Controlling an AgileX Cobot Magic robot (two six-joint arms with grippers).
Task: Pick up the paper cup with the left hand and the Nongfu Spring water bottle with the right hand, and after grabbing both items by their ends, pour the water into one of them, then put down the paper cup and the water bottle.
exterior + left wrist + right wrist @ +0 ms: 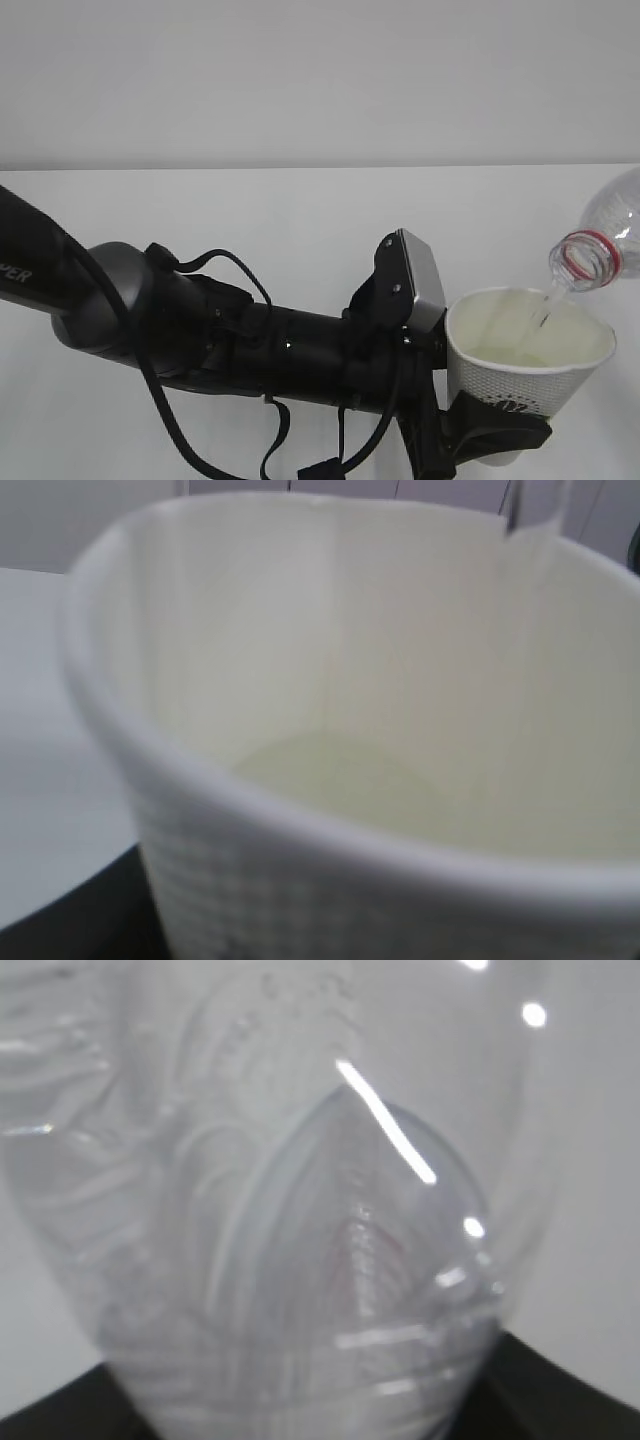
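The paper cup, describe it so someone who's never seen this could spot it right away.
Follow the long black arm across the white table to its end effector at lower right. It grips the paper cup: white, open-topped, dark logo on its side, sitting under the mouth of the tilted clear bottle.

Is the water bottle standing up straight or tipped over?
Tipped. The water bottle leans mouth-down over the paper cup, and water streams into it.

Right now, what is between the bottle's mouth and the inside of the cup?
A thin stream of water falls from the water bottle into the paper cup. Nothing else is in that gap, as the exterior view shows.
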